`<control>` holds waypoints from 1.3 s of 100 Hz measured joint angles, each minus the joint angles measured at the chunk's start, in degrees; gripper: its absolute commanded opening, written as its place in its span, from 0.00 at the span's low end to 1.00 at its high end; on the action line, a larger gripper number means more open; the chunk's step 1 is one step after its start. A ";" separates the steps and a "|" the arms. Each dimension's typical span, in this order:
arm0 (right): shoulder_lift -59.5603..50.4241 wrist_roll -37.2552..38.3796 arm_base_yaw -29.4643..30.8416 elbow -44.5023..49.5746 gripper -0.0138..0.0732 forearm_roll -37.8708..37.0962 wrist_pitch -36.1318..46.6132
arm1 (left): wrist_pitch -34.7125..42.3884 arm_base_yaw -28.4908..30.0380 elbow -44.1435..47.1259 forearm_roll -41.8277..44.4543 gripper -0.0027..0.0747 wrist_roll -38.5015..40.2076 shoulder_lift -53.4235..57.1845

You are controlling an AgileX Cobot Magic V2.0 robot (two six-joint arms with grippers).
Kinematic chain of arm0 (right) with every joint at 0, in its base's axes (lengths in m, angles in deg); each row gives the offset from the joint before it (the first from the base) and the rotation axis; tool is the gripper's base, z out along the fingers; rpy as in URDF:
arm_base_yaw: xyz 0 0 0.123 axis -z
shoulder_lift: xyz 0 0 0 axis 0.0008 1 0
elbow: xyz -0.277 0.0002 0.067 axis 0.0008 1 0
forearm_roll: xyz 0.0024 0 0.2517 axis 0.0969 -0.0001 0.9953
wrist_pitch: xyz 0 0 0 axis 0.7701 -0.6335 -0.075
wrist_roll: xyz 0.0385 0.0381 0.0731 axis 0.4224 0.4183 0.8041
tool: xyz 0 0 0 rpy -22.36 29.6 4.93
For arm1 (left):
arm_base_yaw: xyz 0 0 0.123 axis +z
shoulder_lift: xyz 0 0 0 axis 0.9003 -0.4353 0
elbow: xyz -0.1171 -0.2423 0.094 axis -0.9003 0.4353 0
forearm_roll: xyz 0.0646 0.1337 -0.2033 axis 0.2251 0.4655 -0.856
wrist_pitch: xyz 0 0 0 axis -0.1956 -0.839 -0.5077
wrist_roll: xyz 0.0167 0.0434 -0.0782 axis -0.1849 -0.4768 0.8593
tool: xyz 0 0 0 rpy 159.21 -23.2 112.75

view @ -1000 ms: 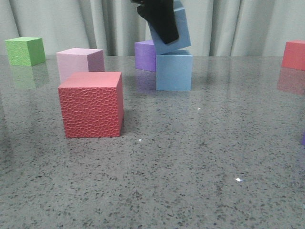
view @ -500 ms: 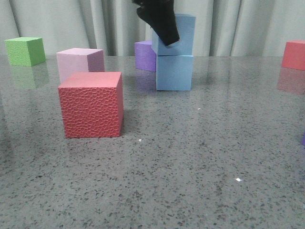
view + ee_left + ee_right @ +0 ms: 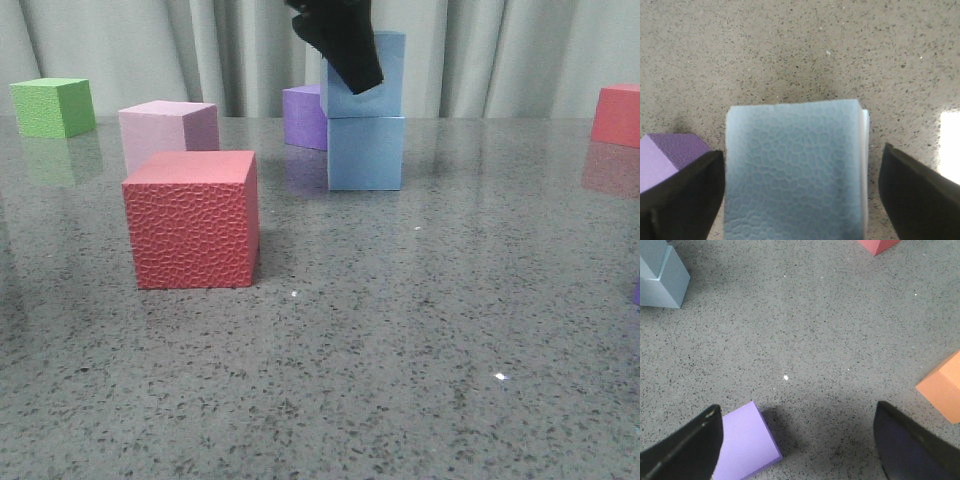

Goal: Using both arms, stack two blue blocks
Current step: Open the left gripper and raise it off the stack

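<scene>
Two pale blue blocks stand stacked at the back middle of the table: the upper blue block (image 3: 388, 68) sits flat on the lower blue block (image 3: 366, 152), slightly offset. My left gripper (image 3: 362, 72) hangs over the stack with one black finger in front of the upper block. In the left wrist view the upper block (image 3: 792, 170) lies between the spread fingers of the left gripper (image 3: 800, 195), with a clear gap on one side. My right gripper (image 3: 797, 445) is open and empty above the table. The stack also shows far off in the right wrist view (image 3: 660, 275).
A textured red cube (image 3: 192, 220) stands front left, a pale pink cube (image 3: 165, 130) behind it, a green cube (image 3: 52, 105) far left. A purple cube (image 3: 305, 115) sits just behind the stack, a red cube (image 3: 617, 113) far right. Near my right gripper lie a purple cube (image 3: 745, 440) and an orange cube (image 3: 945, 387).
The upper blue block was tilted above the lower one a second ago; it now rests level on it. The left gripper has stayed over the stack.
</scene>
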 measured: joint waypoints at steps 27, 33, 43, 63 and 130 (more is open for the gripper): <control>0.00 0.00 0.00 0.00 0.86 0.00 0.00 | -0.59 0.00 -5.83 -0.37 0.81 5.44 1.68; 0.00 0.00 0.00 0.00 0.86 0.00 0.00 | -0.79 0.00 -6.48 -0.37 0.81 6.90 2.86; 0.00 0.00 0.00 0.00 0.86 0.00 0.00 | -0.93 0.00 -7.12 0.48 0.81 10.22 5.54; 0.00 0.00 0.00 0.00 0.86 0.01 0.00 | -1.25 1.27 -7.22 6.71 0.81 20.16 10.49; 0.00 0.00 0.00 0.00 0.86 0.01 0.00 | -1.61 16.38 5.39 13.40 0.78 35.85 31.07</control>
